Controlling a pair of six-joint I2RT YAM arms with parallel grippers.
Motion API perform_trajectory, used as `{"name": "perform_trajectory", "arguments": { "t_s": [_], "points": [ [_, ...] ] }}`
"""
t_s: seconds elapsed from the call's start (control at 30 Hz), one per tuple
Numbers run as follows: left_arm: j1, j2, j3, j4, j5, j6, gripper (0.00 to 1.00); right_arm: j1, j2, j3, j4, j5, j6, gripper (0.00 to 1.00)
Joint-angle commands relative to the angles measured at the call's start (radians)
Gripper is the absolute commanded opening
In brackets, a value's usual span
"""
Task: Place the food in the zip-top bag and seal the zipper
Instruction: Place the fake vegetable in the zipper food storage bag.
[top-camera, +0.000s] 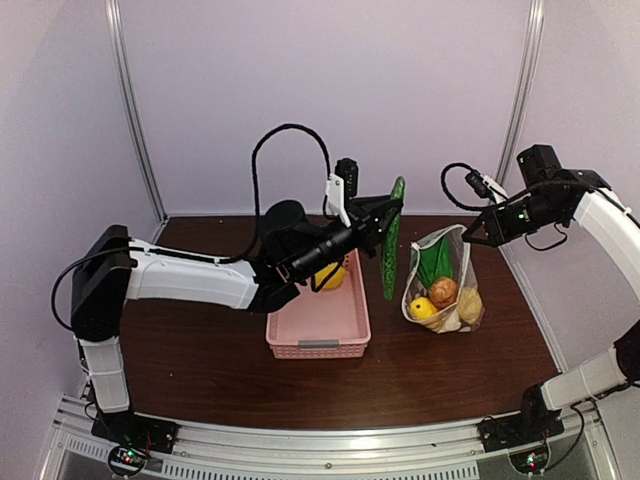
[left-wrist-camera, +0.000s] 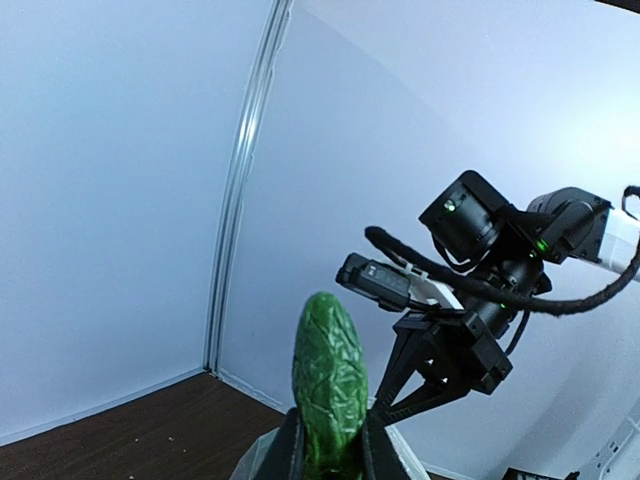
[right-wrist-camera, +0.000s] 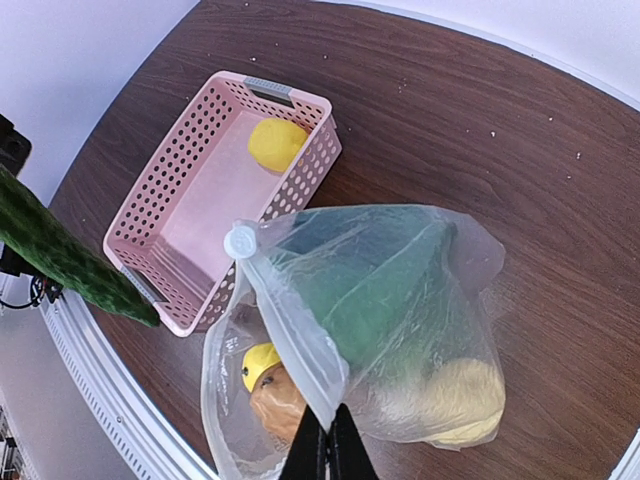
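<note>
- Cucumber (top-camera: 391, 240), long, green and bumpy-skinned, hung nearly upright in the air between the pink lattice plastic basket (top-camera: 318, 325) and the clear flexible plastic zip-top bag (top-camera: 447, 285), touching neither.
- Left jaws were closed narrowly on its upper part, its tip poking past them.
- Right jaws were pinched tight on the bag's mouth edge, holding it up while its bottom rested on the dark wooden tabletop (top-camera: 200, 350).
- Inside the bag lay a yellow lemon (top-camera: 422, 308), a brown round piece (top-camera: 443, 291) and a green leafy vegetable (top-camera: 434, 258).
- A second yellow lemon (top-camera: 332, 277) sat in the basket's far end.

A dark green pebbled cucumber (top-camera: 391, 240), a yellow lemon (top-camera: 333, 278), a pink hole-dotted basket (top-camera: 318, 349), a clear bag (top-camera: 460, 262), a brown wood-grain table (top-camera: 200, 350).
</note>
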Motion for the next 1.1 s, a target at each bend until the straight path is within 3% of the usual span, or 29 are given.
{"name": "perform_trajectory", "arguments": {
  "t_s": [0.0,0.37,0.57,1.07],
  "points": [
    [-0.049,0.079,0.066,0.306,0.006,0.047,0.0,-0.006,0.005,0.011,0.004,-0.053,0.015,0.0],
    [-0.082,0.299,0.256,0.481,-0.055,0.076,0.0,-0.01,0.016,0.021,0.004,-0.125,0.026,0.0],
    [-0.081,0.406,0.381,0.411,-0.078,0.117,0.0,-0.013,0.019,0.048,-0.015,-0.194,0.031,0.0],
    [-0.082,0.5,0.286,0.459,-0.117,0.14,0.0,-0.052,0.005,0.064,0.015,-0.381,0.069,0.0]
  ]
}}
